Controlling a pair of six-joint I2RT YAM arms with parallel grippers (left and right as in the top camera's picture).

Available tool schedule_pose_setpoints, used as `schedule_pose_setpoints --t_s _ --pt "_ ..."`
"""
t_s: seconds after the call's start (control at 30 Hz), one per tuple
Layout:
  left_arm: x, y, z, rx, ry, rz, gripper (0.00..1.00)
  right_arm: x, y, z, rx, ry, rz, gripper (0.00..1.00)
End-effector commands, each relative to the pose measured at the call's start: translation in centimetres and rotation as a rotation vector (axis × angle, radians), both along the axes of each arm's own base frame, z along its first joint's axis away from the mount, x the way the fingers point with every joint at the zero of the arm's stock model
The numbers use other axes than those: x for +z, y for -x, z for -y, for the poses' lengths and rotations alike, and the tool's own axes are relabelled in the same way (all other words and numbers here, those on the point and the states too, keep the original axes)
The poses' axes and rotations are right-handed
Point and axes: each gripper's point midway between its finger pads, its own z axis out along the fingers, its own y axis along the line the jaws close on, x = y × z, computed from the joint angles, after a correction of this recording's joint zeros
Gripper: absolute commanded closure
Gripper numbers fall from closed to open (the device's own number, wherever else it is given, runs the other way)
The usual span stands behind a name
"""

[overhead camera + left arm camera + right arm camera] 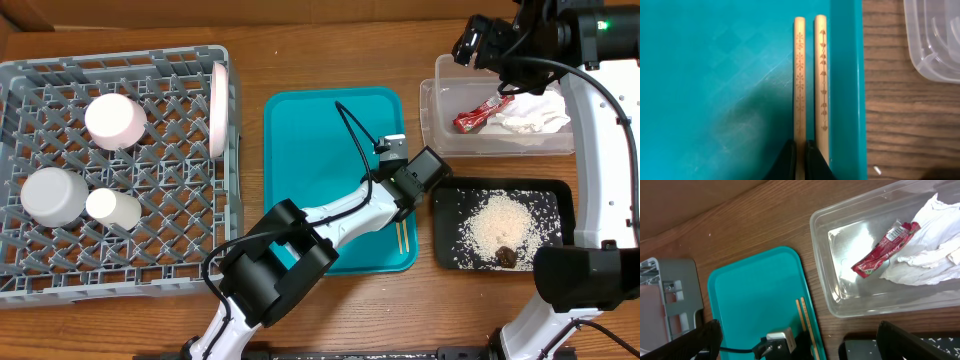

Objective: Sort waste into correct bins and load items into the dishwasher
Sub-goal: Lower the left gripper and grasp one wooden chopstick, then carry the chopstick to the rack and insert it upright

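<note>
Two wooden chopsticks (821,75) lie side by side along the right edge of the teal tray (310,150); they also show in the overhead view (402,236) and the right wrist view (804,315). My left gripper (405,200) (800,160) is shut on the left chopstick (799,75); the other lies just beside the jaws. My right gripper (490,45) (800,347) is open and empty above the clear tub (432,120), which holds the red wrapper (483,113) and white napkin (535,112). The black tray (445,200) holds rice (500,225) and a brown lump (506,256).
The grey dish rack (20,75) at the left holds two upturned bowls (116,120) (52,195), a cup (112,207) and a plate (218,110) standing on edge at its right wall. A stray rice grain (877,170) lies on the wood beside the teal tray.
</note>
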Motion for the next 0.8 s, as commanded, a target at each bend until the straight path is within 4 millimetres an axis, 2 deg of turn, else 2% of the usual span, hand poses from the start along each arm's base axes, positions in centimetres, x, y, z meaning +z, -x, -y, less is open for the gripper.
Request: schedule_pose_setpoints --t_s 0.0,0.13,0.17,0.23,0.3,0.37,0.43,0.57,0.6,0.7,0.77 --pt "-1.9 2.0 -2.2 -0.062 -0.084 -0.114 0.96 1.1 0.2 0.2 -0.012 0.001 0.027 0.0" --pt "3.2 1.2 -3.7 -0.128 -0.097 -0.072 0.96 1.1 0.2 0.2 -0.012 0.001 0.027 0.0" --pt "5.3 1.0 -4.2 -0.161 -0.095 -0.054 0.96 1.1 0.2 0.2 -0.012 0.001 0.027 0.0" --pt "8.0 0.7 -4.9 -0.186 -0.079 -0.027 0.96 1.1 0.2 0.2 -0.012 0.001 0.027 0.0" --pt "12.5 0.7 -5.7 -0.247 -0.021 0.019 0.96 1.1 0.2 0.2 -0.012 0.001 0.027 0.0" --pt "15.5 0.8 -6.5 -0.292 0.019 0.05 0.96 1.1 0.2 0.2 -0.012 0.001 0.027 0.0" --pt "18.4 1.0 -8.4 -0.329 0.04 0.079 0.96 1.1 0.2 0.2 -0.012 0.001 0.027 0.0" --pt "23.2 1.3 -15.1 -0.319 0.058 0.123 0.96 1.1 0.2 0.2 -0.012 0.001 0.027 0.0" --pt "24.8 1.6 -17.6 -0.32 0.072 0.143 0.96 1.1 0.2 0.2 -0.012 0.001 0.027 0.0" --pt "27.4 2.1 -22.0 -0.335 0.08 0.203 0.96 1.1 0.2 0.2 -0.012 0.001 0.027 0.0" --pt "28.8 2.2 -27.0 -0.286 -0.008 0.256 0.96 1.1 0.2 0.2 -0.012 0.001 0.027 0.0"
